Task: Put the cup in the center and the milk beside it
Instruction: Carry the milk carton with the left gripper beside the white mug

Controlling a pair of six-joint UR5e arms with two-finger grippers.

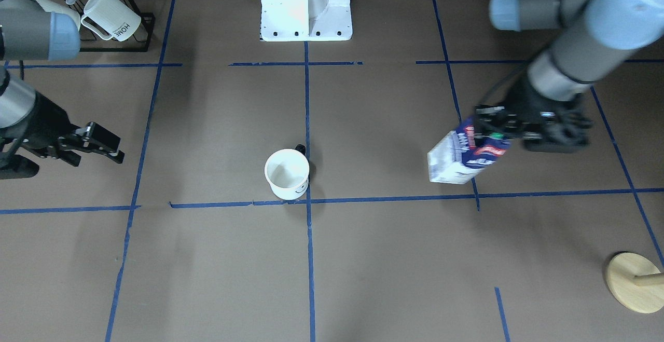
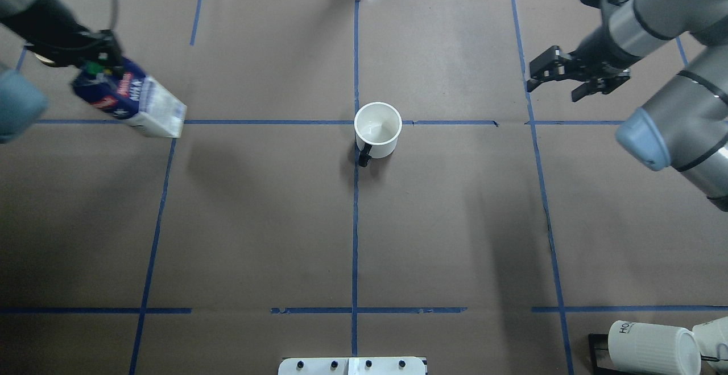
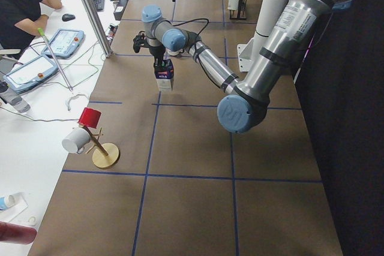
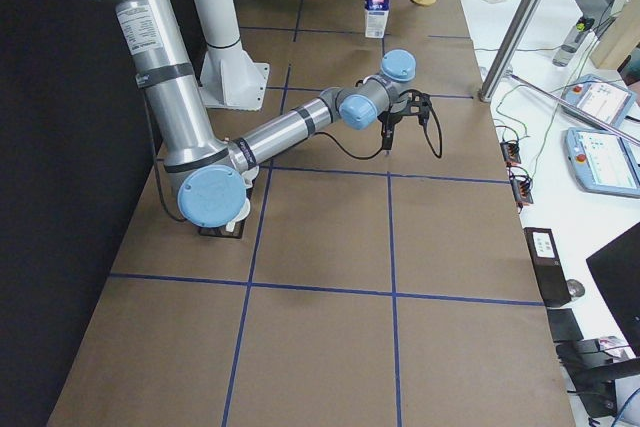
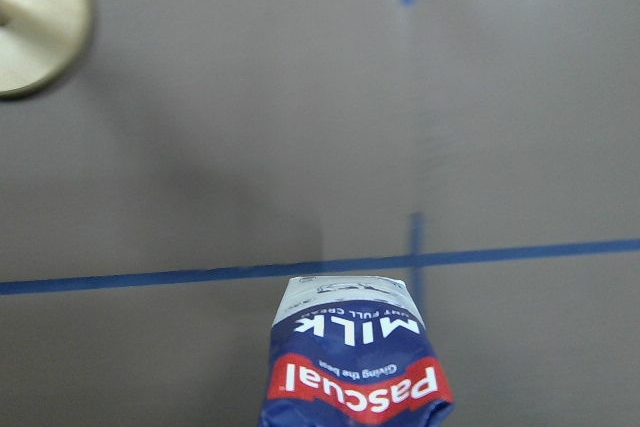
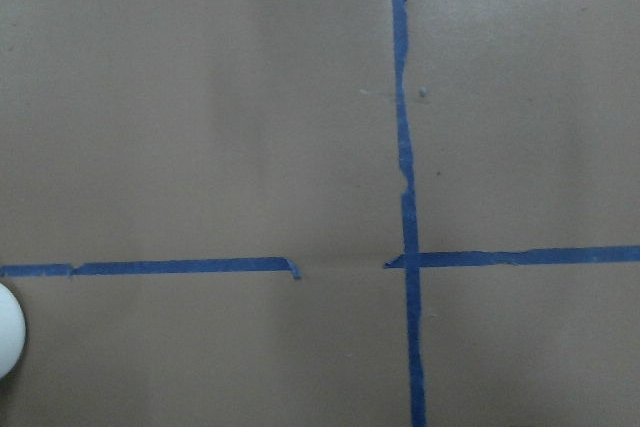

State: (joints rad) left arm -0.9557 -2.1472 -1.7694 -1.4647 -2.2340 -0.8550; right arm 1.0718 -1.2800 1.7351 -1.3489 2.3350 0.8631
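Observation:
The white cup (image 1: pixel 287 174) with a black handle stands upright at the table's middle, by the crossing of the blue tape lines; it also shows in the overhead view (image 2: pixel 377 129). A sliver of it shows at the right wrist view's left edge (image 6: pixel 5 342). My left gripper (image 1: pixel 497 130) is shut on the top of the blue and white milk carton (image 1: pixel 466 156), which hangs above the table far to the cup's side (image 2: pixel 132 101). The left wrist view shows the carton's "MILK" and "Pascual" lettering (image 5: pixel 355 367). My right gripper (image 2: pixel 537 74) is open and empty, well off the cup's other side.
A black rack with ribbed "HOME" mugs (image 1: pixel 111 17) stands at the robot's near right corner. A round wooden stand base (image 1: pixel 635 282) sits at the far left corner, also in the left wrist view (image 5: pixel 35 17). The white robot pedestal (image 1: pixel 306 7) is at the near edge.

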